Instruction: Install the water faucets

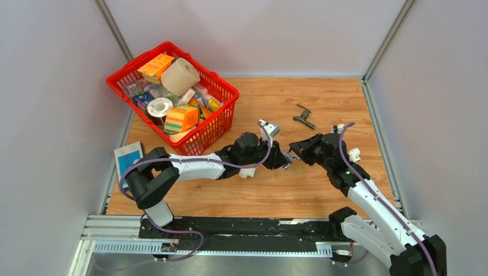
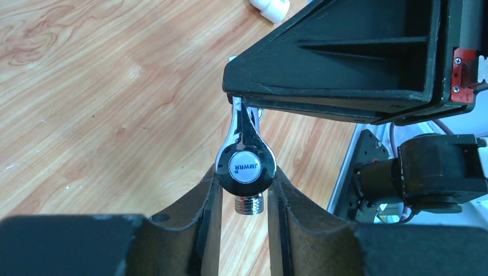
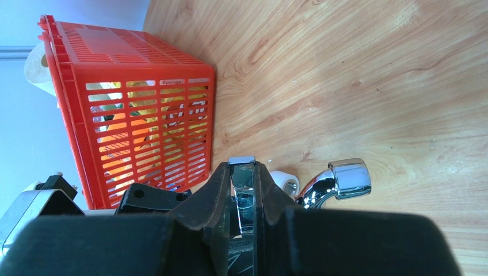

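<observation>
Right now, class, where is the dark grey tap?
In the top view the dark grey tap lies on the wooden table, right of the red basket and beyond the right claw.

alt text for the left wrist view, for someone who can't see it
The left gripper is shut on the round body of the silver faucet, while the black right gripper clamps its handle from the upper right. A wooden table lies behind, with a white pipe fitting at the top edge.

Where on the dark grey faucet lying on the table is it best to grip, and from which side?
The dark grey faucet lies flat on the table, apart from other things, so come from above and probably close across its long body, away from the cross handle.
</observation>
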### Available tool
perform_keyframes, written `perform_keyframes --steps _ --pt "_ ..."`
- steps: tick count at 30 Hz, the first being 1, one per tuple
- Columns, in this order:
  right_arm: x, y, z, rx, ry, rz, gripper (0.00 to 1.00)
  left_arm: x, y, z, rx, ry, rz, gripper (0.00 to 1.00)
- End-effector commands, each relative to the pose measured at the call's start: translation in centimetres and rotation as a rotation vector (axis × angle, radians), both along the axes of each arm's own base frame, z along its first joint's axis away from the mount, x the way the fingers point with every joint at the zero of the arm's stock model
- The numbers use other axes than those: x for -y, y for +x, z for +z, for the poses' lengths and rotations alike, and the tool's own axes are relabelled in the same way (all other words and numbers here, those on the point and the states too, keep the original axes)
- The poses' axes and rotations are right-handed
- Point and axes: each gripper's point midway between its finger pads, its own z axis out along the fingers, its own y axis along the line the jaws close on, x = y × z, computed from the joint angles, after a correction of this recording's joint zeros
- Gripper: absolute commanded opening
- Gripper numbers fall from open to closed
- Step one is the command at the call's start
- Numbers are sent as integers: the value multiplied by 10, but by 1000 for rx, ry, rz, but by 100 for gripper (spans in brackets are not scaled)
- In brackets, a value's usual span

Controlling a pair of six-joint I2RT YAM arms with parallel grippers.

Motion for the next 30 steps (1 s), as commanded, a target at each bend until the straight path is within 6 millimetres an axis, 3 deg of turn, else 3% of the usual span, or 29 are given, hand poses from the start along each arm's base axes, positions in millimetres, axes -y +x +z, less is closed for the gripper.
perform_keyframes --steps 1,3,4,6,12,14,16,21,23,28,30 --pt "-12 0 12 27 69 30 0 11 6 43 78 -106 -9 13" --pt "-12 0 11 27 74 28 0 10 5 44 77 -111 -7 20" --pt "-12 0 11 27 74 28 0 11 5 47 81 -121 -8 35" --pt "-13 0 11 24 75 30 0 10 4 49 85 -132 -12 47" --pt "-15 0 13 29 76 37 0 15 5 50 74 -143 -20 55" --pt "-14 1 14 33 76 36 0 17 6 50 75 -143 -19 54" --pt "-15 0 14 31 78 40 0 18 6 48 70 -138 -18 44" --pt "-15 3 19 62 47 56 2 13 5 46 64 -132 -18 5" --pt "-15 6 23 98 -4 85 13 7 8 46 58 -132 -15 0" --pt "-11 17 41 260 -224 198 70 -23 23 53 11 -172 -21 0" --pt "-10 21 53 339 -312 247 84 -35 26 52 -8 -157 -38 0"
